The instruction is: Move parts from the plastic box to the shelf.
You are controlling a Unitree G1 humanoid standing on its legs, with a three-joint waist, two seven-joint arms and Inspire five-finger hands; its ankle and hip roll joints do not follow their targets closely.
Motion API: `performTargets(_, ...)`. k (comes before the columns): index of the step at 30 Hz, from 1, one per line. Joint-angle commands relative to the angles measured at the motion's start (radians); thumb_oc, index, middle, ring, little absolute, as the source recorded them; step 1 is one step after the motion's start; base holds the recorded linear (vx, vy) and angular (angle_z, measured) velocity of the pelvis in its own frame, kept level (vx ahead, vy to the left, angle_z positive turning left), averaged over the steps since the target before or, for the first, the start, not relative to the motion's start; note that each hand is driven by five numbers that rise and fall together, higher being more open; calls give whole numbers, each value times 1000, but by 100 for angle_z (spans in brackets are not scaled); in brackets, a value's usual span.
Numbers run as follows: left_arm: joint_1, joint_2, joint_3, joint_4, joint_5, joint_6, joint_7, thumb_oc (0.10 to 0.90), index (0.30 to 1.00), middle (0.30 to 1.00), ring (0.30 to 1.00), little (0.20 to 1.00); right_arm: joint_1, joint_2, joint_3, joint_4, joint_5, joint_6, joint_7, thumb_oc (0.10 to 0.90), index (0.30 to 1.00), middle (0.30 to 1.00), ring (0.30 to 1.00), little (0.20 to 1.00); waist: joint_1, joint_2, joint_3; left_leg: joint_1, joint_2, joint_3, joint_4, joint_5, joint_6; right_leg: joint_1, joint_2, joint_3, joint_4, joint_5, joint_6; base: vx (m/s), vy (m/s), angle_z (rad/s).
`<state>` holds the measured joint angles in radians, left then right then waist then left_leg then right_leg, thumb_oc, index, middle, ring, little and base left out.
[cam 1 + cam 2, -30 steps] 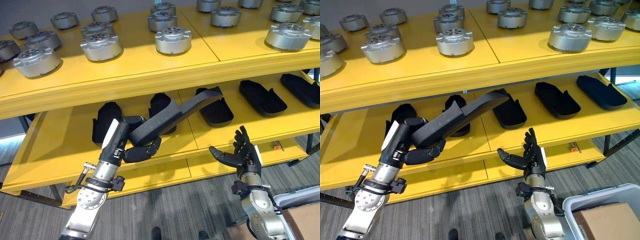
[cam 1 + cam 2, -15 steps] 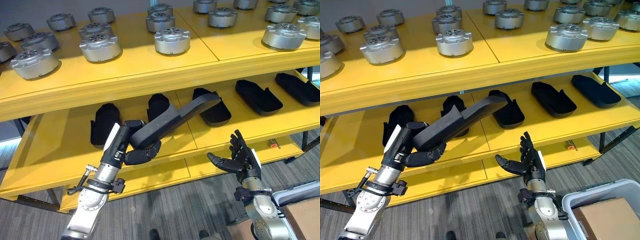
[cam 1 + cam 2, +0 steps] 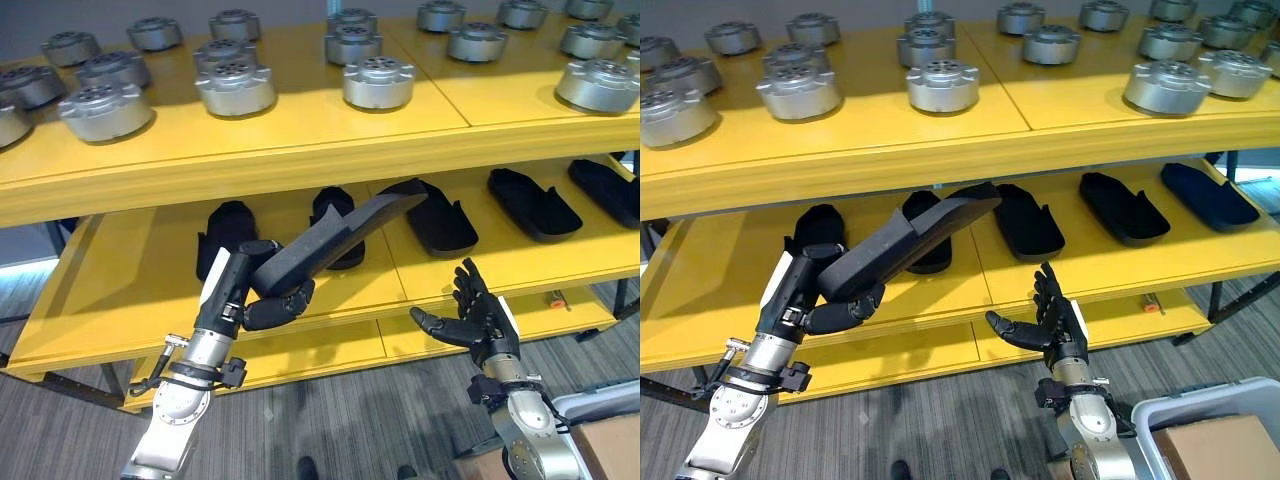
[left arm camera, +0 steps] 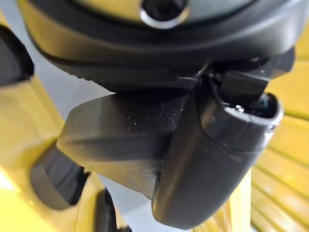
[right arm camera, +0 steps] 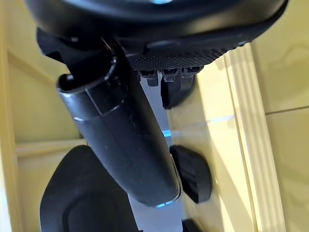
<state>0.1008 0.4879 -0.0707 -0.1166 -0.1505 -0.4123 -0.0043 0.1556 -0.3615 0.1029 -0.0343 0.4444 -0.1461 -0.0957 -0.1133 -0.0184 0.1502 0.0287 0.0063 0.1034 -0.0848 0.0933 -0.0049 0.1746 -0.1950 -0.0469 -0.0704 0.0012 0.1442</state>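
A yellow shelf (image 3: 300,150) stands on a floor of grey carpet (image 3: 940,430). Its upper board carries many round silver metal parts (image 3: 378,82). On the middle board lie several flat black parts (image 3: 1124,208) in a row. At the lower right corner of the right eye view, beside the shelf, there is a light plastic box (image 3: 1200,410) with a brown carton (image 3: 1225,450) inside.

The left hand (image 3: 270,305) is closed around one end of a long black part (image 3: 335,240), thumb under it and fingers over. The part rises at a slant from the hand toward the shelf; its far end is over the middle board, just below the upper board's front edge, above the black parts there.

The right hand (image 3: 1045,325) is in front of the lower board, with fingers spread and holding nothing.
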Motion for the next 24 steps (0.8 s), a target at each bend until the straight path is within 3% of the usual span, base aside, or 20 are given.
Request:
performTargets(1,-106,-3,115,-63,-22,-121,55,400,300,300,300,300,-109,-13,-21,-97,-4,-104,7,900,1000,1000,1000,1000,26,18,-44,98,-15,94,-2,-109,39,-93,43,-94,157,26,-1,56,161,6)
performTargets(7,-110,2,123,-73,-33,-117,32,400,300,300,300,300,-131,10,-16,-79,-17,-118,-4,900,1000,1000,1000,1000,49,23,-23,96,-43,89,-2,-119,78,-170,-5,-133,340,95,8,38,136,9)
performTargets(10,-108,3,128,-74,-40,-110,27,400,300,300,300,300,-126,15,-22,-79,-17,-117,12,900,1000,1000,1000,1000,43,26,-10,103,-47,89,-2,-123,80,-222,19,-131,409,108,11,49,46,-4)
performTargets(12,-108,5,130,-75,-44,-109,23,400,300,300,300,300,-123,13,-26,-82,-12,-113,18,900,1000,1000,1000,1000,38,24,-8,105,-48,87,-2,-126,78,-237,39,-125,396,108,12,60,-55,-3)
performTargets(13,-112,11,131,-73,-51,-106,9,400,300,300,300,300,-105,1,-44,-96,-9,-110,41,900,1000,1000,1000,1000,11,17,-3,113,-54,62,-2,-135,72,-264,98,-87,311,91,8,106,-127,3)
performTargets(17,-87,13,127,-68,-67,-138,-14,400,300,300,300,300,-62,-5,-69,-120,2,-111,44,900,1000,1000,1000,1000,-23,6,9,139,-64,9,-2,-157,65,-337,128,6,197,185,27,117,-150,27)
performTargets(19,-85,10,124,-73,-71,-141,-32,400,300,300,300,300,-43,-4,-84,-123,6,-119,38,900,1000,1000,1000,1000,-37,9,12,142,-64,-30,-2,-152,61,-318,153,59,159,158,14,108,-176,38)
performTargets(24,-83,4,112,-74,-65,-131,-16,400,300,300,300,300,-31,-8,-89,-107,12,-127,42,900,1000,1000,1000,1000,-35,16,-11,135,-61,-45,-2,-155,50,-229,158,83,78,117,-13,84,-117,49)
